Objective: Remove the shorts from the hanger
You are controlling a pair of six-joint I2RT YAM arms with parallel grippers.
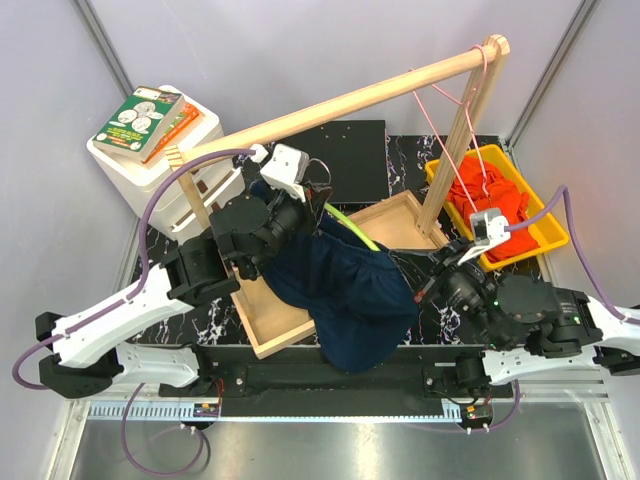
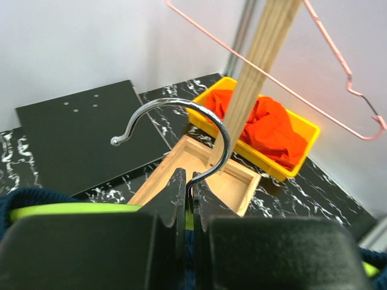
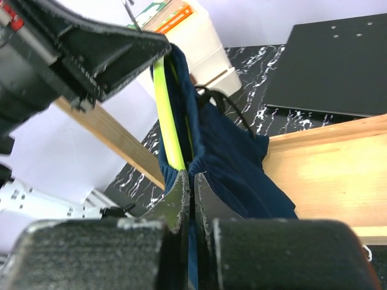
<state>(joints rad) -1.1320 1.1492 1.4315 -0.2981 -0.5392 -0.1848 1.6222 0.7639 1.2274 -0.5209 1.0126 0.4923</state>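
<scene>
Top external: orange shorts piled inside yellow bin

navy shorts, yellow-green hanger | orange shorts | yellow bin | black white-veined table

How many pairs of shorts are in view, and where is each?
2. The navy shorts hang from the hanger over the wooden tray; the orange shorts lie in the yellow bin. More may be hidden beneath.
</scene>
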